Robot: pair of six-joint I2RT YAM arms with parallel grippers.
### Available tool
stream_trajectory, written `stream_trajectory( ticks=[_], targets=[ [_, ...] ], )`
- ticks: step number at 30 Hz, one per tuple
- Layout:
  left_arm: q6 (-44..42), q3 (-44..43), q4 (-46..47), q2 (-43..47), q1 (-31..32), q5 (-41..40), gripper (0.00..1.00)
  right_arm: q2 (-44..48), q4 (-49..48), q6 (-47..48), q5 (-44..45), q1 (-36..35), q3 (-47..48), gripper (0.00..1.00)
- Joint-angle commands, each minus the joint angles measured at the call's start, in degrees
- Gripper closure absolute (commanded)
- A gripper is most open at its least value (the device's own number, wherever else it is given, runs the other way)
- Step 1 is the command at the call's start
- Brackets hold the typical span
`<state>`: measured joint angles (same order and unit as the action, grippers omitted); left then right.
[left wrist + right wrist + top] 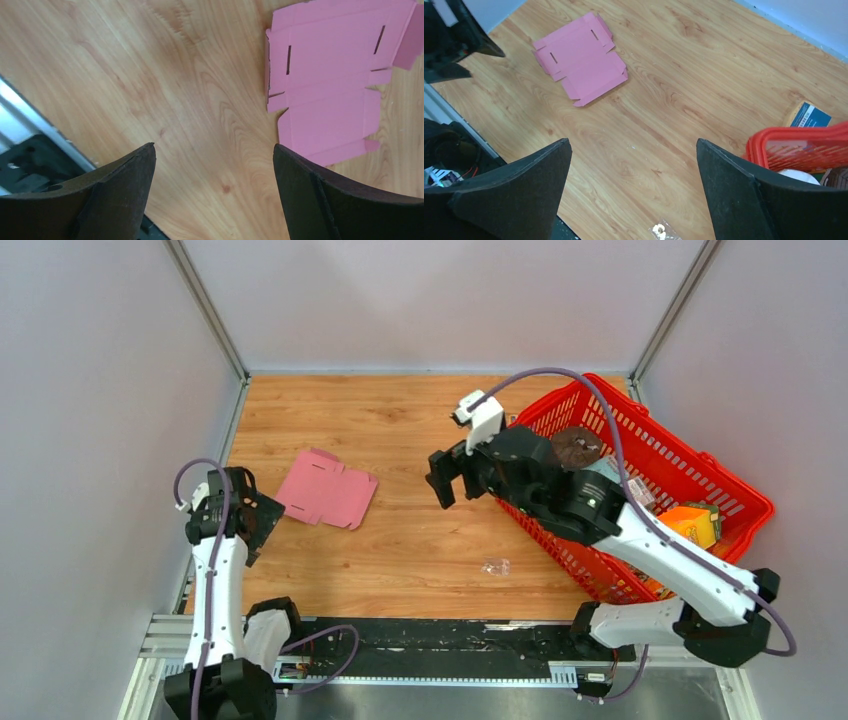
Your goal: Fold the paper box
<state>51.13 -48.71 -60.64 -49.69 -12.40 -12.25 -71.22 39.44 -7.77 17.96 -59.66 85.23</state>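
Note:
The paper box (327, 489) lies flat and unfolded on the wooden table, a pink blank with slots and tabs, left of centre. It also shows in the left wrist view as the paper box (330, 80) and in the right wrist view as the paper box (581, 57). My left gripper (258, 520) hovers just left of the blank, open, with bare wood between its fingers (214, 150). My right gripper (450, 478) hangs above the table's middle, right of the blank and apart from it, open and empty (634, 145).
A red basket (690, 455) holding several goods stands at the right, under my right arm. A small clear plastic bag (495, 566) lies on the wood near the front. A blue and orange packet (808, 115) lies beside the basket. Grey walls close in on three sides.

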Motion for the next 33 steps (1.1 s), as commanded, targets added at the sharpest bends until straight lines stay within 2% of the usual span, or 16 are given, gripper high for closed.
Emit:
stream_trajectory(
  ticks=[1,5,8,14,28,29,33],
  targets=[
    [6.0,6.1,17.1,-2.0,-3.6,9.1,0.07,9.0,-6.9,-0.6,-1.1,0.1,-4.8,0.0],
    [7.7,9.1,26.3,-6.3,-3.9,10.8,0.1,11.0,-7.0,-0.1,-0.6,0.0,-5.4,0.0],
    [9.0,9.2,27.6,-10.4,-3.9,10.5,0.12,11.5,-6.5,0.1,0.0,0.0,-5.5,0.0],
    [10.4,10.4,32.2,-18.1,-3.9,13.8,0.23,12.9,-8.0,0.1,0.5,0.0,-7.2,0.0],
    [11.0,12.8,37.5,-25.6,-3.9,13.6,0.46,12.1,-8.0,-0.9,0.3,0.1,-7.1,0.0],
    [10.7,13.4,38.7,-25.7,-3.9,13.6,0.48,12.0,-8.2,-1.2,0.2,0.1,-7.1,0.0],
    [8.8,13.6,40.3,-26.5,-3.9,13.6,0.73,11.7,-8.6,-1.4,0.1,0.0,-7.1,0.0]
  ],
)
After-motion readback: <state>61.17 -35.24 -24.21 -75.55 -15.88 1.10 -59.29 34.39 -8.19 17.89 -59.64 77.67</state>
